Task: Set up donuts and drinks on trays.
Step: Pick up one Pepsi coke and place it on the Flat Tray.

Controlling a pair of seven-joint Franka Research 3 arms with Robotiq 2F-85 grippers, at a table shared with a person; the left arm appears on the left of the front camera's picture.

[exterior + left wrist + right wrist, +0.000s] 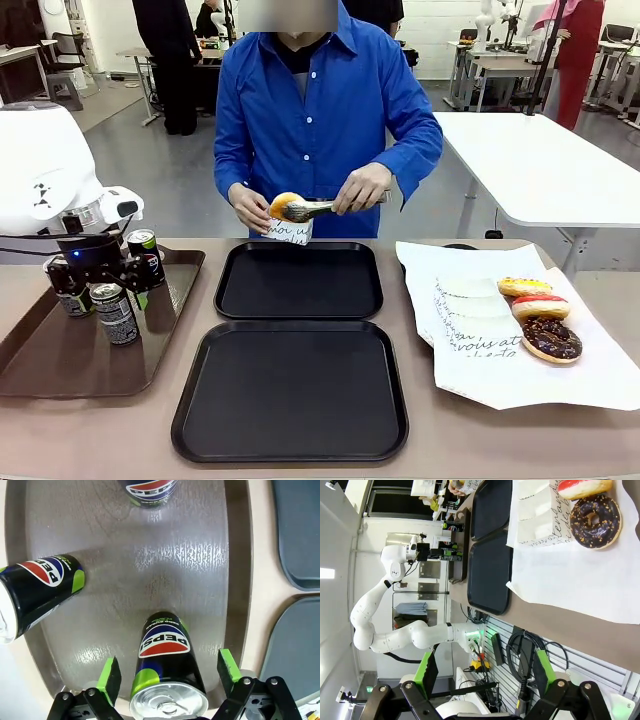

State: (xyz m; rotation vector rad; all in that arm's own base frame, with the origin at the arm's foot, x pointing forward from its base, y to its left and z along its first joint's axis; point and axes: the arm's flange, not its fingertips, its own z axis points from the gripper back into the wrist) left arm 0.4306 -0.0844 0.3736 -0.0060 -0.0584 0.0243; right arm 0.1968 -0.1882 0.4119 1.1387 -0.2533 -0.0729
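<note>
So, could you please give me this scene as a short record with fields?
left gripper: open, pads either side of an upright can on the brown tray
more drinks: second can and third can, same tray
right gripper: open, holding nothing
black trays: near tray and far tray, nothing on either yet
person: one hand holds tongs gripping a golden donut above a paper sleeve in the other hand
white paper: yellow donut, pink-iced donut, chocolate donut
</note>
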